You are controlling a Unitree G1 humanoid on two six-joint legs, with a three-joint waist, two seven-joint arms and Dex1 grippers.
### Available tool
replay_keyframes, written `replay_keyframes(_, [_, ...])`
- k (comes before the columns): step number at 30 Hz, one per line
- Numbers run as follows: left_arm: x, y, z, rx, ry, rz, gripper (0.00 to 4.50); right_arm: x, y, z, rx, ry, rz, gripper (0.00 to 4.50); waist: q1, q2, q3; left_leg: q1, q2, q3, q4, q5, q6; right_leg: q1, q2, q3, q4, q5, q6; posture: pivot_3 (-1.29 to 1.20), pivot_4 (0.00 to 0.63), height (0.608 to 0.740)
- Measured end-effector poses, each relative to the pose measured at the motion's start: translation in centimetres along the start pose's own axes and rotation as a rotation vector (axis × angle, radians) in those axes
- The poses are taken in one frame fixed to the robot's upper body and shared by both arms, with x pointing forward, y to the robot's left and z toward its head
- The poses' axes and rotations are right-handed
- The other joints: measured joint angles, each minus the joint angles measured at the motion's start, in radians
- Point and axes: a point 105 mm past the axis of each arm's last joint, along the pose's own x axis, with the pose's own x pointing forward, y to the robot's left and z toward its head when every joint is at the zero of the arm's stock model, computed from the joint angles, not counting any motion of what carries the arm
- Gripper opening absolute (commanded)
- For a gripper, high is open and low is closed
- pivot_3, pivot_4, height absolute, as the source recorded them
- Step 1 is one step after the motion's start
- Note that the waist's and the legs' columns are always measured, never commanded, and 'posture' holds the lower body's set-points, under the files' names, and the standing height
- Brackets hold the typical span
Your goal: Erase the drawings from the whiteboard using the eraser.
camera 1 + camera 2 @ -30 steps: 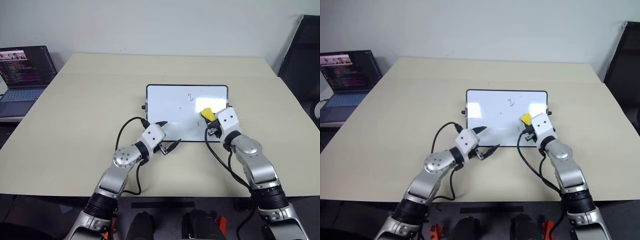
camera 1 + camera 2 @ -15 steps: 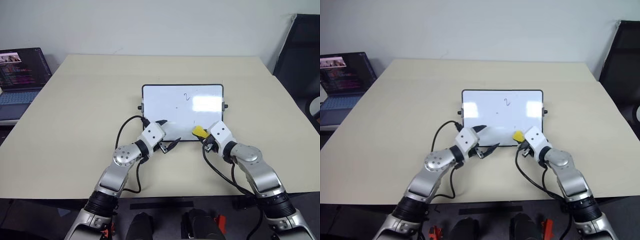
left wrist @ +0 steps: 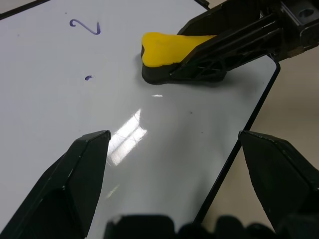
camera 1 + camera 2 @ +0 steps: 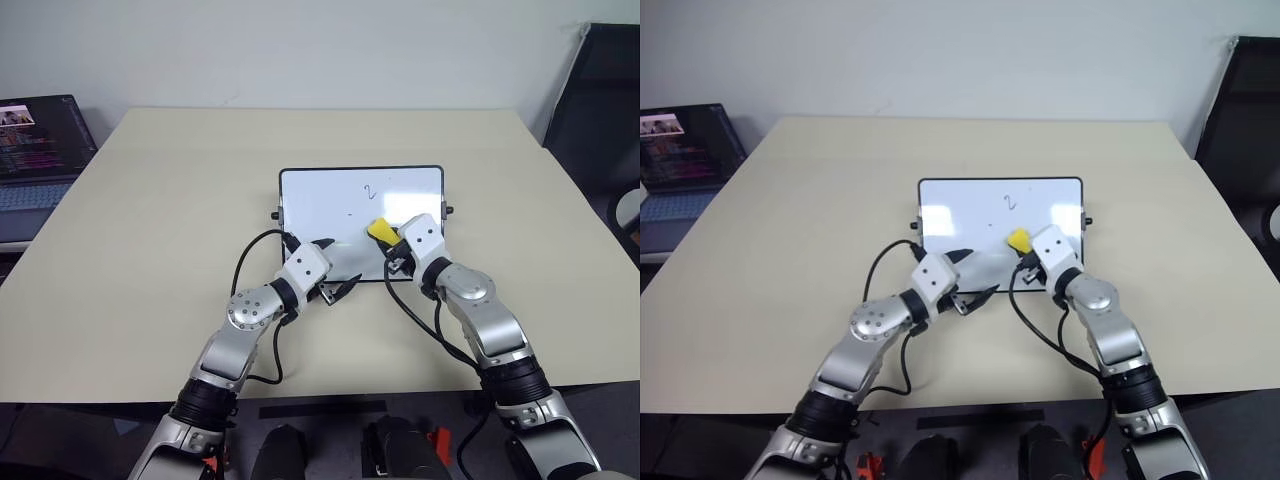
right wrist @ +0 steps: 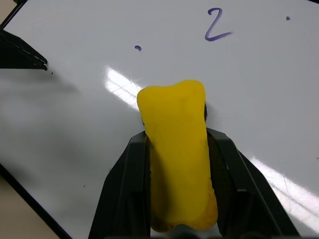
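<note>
We have the eraser [image 5: 178, 154] clamped in the right gripper [image 4: 392, 244], dark face down on the whiteboard [image 4: 310, 200], near the middle of its near half. The left gripper [image 4: 333, 270] waits at the board's near edge with its jaws spread wide and nothing between them.

To finish well, we judge we should keep the eraser flat and pressed evenly, sweep it away from us over the dot [image 5: 138, 48] and on to the "2" [image 5: 217, 27], and overlap the strokes so no thin streak is left. A second tiny dot [image 5: 287, 18] lies beyond the "2" and needs a pass too. If the board slides under the push, the left gripper is well placed to steady its frame.

The board lies flat at the middle of the table [image 4: 150, 220], white with a thin black frame, rounded corners and a small knob on each short side. Its near half looks clean and glossy; the marks that remain are thin and bluish. The eraser is a small yellow block with a dark underside.
</note>
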Motion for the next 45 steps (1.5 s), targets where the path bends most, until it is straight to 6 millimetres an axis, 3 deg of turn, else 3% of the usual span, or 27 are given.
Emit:
replay_keyframes(6, [0.0,0.0,0.0,-0.001,-0.002,0.001,4.5,-1.5,-2.6,1.1,0.052,-0.091,-0.094,1.19,0.011,0.0,0.001,0.0,0.0,0.0,0.0,0.0,0.0,0.0,0.0,0.0,0.0,0.0,0.0,0.0,0.15,0.74])
replay_keyframes(11, [0.1,0.1,0.3,-0.007,-0.015,0.012,4.5,-2.3,-3.2,2.5,0.047,-0.15,-0.109,1.19,0.013,0.0,0.002,0.0,0.0,-0.001,-0.001,0.0,0.0,0.0,0.0,-0.001,0.0,-0.001,-0.001,0.0,0.15,0.74])
replay_keyframes(13, [0.3,1.3,1.0,-0.03,-0.052,0.077,4.5,-2.3,-3.4,2.6,0.043,-0.148,-0.112,1.19,0.014,0.0,0.003,0.0,0.0,-0.001,-0.001,0.0,0.0,-0.001,0.0,-0.001,0.0,-0.001,-0.001,0.0,0.15,0.74])
replay_keyframes(16, [0.3,4.4,2.2,-0.013,-0.082,0.19,4.5,-1.5,-3.8,3.0,0.044,-0.15,-0.121,1.19,0.012,0.0,0.003,0.001,0.0,-0.001,-0.001,0.0,0.0,-0.001,0.001,-0.001,0.001,0.0,-0.001,0.0,0.15,0.74])
replay_keyframes(18, [0.2,5.5,2.4,-0.009,-0.09,0.229,4.5,-0.5,-4.1,3.6,0.04,-0.155,-0.123,1.19,0.012,0.0,0.003,0.001,0.0,-0.001,-0.001,0.0,0.0,0.0,0.001,-0.001,0.001,0.0,-0.001,0.0,0.15,0.74])
replay_keyframes(23, [0.6,5.1,1.4,-0.029,-0.06,0.208,4.5,1.9,-5.0,5.2,0.0,-0.171,-0.117,1.19,0.016,0.0,0.003,-0.002,0.0,-0.001,-0.002,0.0,0.0,-0.003,0.001,-0.001,0.0,-0.001,-0.001,0.0,0.15,0.74])
replay_keyframes(31, [0.7,4.1,1.0,-0.037,-0.054,0.17,4.5,3.5,-6.1,4.8,-0.046,-0.115,-0.152,1.19,0.017,0.0,0.003,-0.002,0.0,-0.001,-0.003,0.0,0.0,-0.003,0.0,-0.001,0.0,0.001,-0.004,0.0,0.15,0.74])
replay_keyframes(38, [0.7,3.7,1.4,-0.027,-0.067,0.159,4.5,4.0,-3.4,4.0,-0.077,-0.094,-0.062,1.19,0.012,0.0,0.003,0.001,0.001,0.0,-0.002,0.0,0.0,-0.002,0.001,0.0,0.002,-0.001,-0.002,0.0,0.15,0.74])
replay_keyframes(45, [0.2,3.6,1.0,-0.029,-0.054,0.164,4.5,2.8,2.5,1.6,-0.092,-0.017,0.195,1.19,0.012,0.0,0.003,0.001,0.001,-0.001,-0.002,0.0,0.0,-0.001,0.001,-0.001,0.002,-0.001,-0.002,0.0,0.15,0.74])
